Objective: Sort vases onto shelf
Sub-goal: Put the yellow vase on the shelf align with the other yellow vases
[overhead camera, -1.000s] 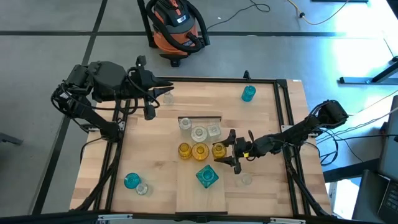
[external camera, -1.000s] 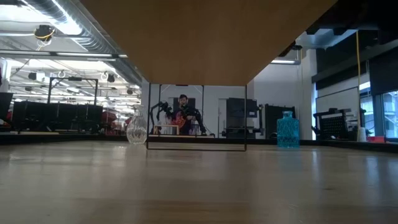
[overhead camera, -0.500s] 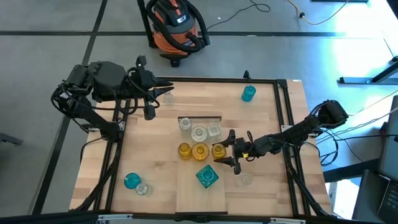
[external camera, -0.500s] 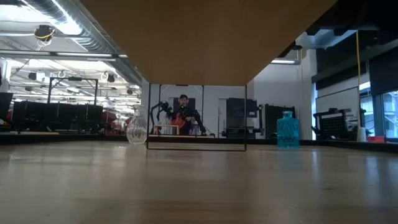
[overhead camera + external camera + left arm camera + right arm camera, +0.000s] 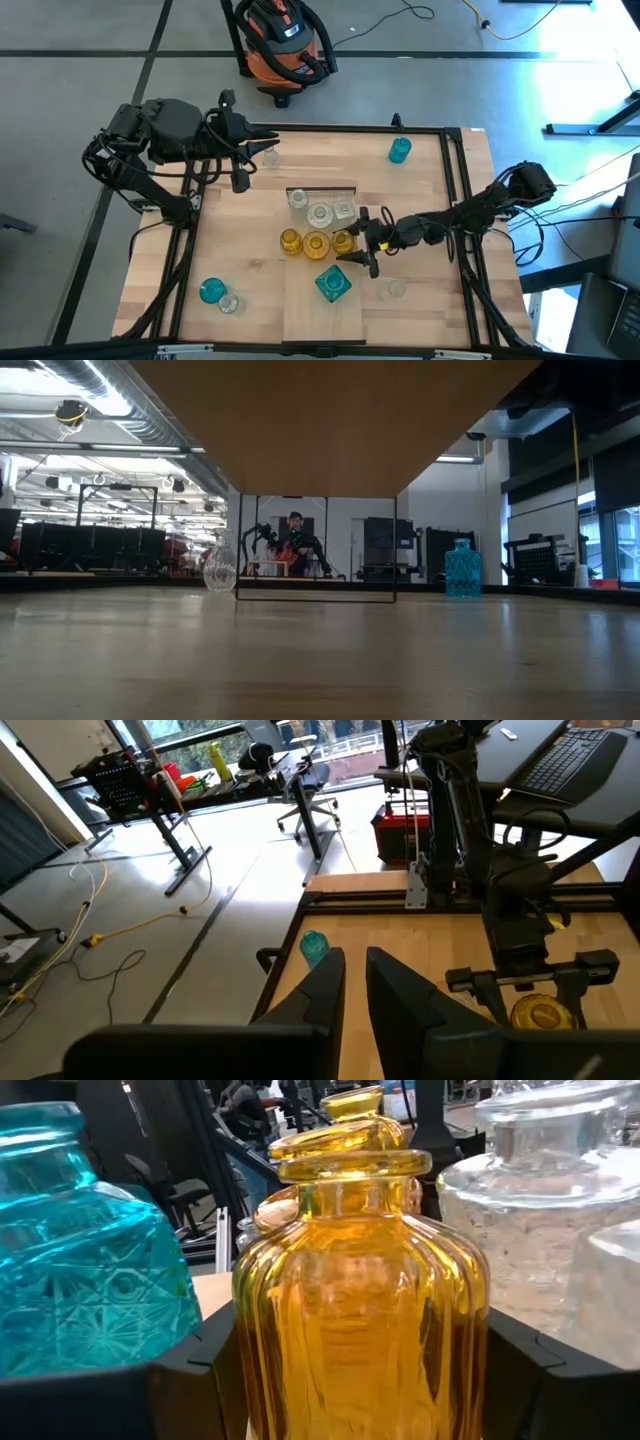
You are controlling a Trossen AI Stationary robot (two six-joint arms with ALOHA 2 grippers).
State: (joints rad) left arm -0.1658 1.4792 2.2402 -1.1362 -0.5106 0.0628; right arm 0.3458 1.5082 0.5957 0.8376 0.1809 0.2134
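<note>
The right gripper (image 5: 352,243) reaches in from the right side of the table and holds an amber vase (image 5: 342,241) between its fingers, one dark finger on either side of the ribbed yellow body as the right wrist view shows it (image 5: 360,1330); the jaws stand fairly wide because the vase fills them; whether its base rests on the shelf (image 5: 322,310) or hangs just above it I cannot tell; the vase is upright, its long axis vertical, and it sits at the right end of a row of three amber vases, touching or just beside the middle amber vase (image 5: 316,243), with the far amber vase (image 5: 290,241) beyond that; behind the row stand the clear vases (image 5: 319,213) near the black bar (image 5: 322,188), and in front, towards the near edge, a square teal vase (image 5: 333,284) lies just beside the gripper's lower finger; so the move in hand turns on that narrow gap: the fingers must open sideways along the shelf's length without knocking the teal vase or the clear ones, then draw back to the right, the way the arm came; the left gripper (image 5: 355,982), fingers nearly closed on nothing, waits at the far left corner, much farther from the shelf; other vases lie scattered on the tabletop (image 5: 250,300).
</note>
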